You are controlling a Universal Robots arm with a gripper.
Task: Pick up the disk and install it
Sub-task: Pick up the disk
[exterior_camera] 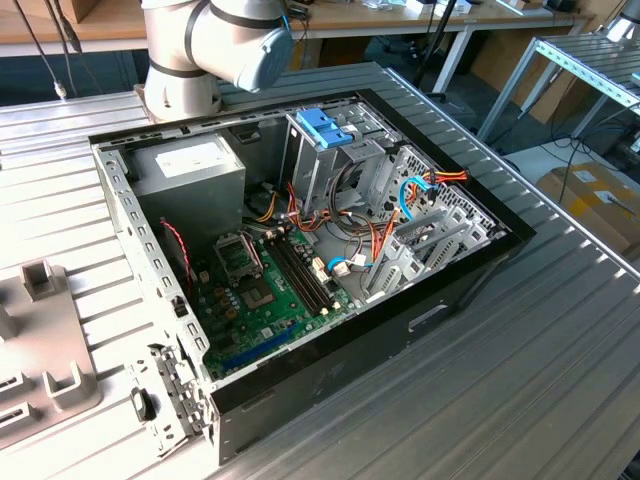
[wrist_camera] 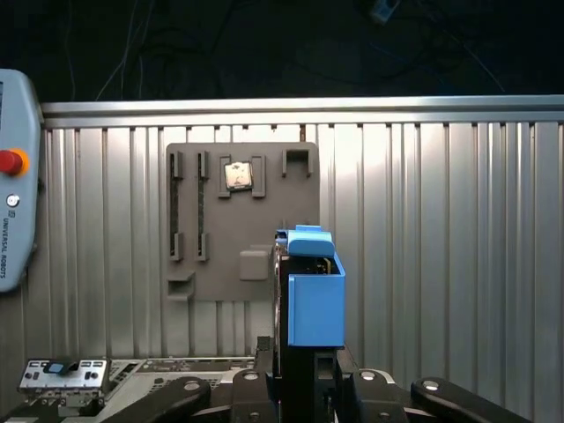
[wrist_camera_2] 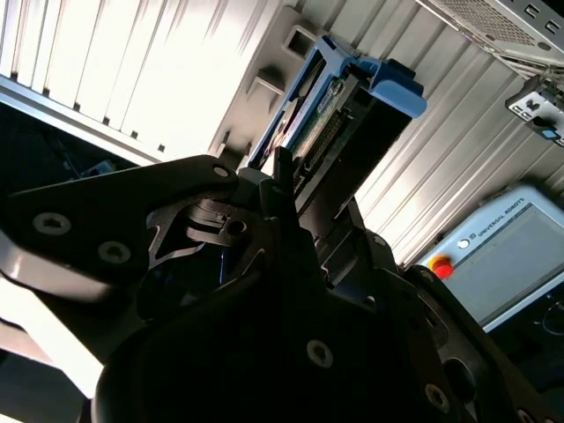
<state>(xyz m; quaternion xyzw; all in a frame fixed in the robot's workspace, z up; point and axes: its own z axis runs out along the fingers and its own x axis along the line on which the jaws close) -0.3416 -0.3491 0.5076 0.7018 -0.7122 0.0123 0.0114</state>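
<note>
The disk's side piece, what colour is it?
The rail on the disk is blue; the first wrist view shows it best.

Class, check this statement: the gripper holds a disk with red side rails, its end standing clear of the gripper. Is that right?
Not quite. The rails are blue, not red. In the first wrist view the gripper holds the disk with blue side rails, its end standing clear of the gripper.

Blue-railed disk [wrist_camera: 315, 295], black gripper [wrist_camera: 304, 368], ribbed silver table [wrist_camera: 441, 264], green motherboard [exterior_camera: 265, 295], seemingly grey holder plate [wrist_camera: 220, 256]
</note>
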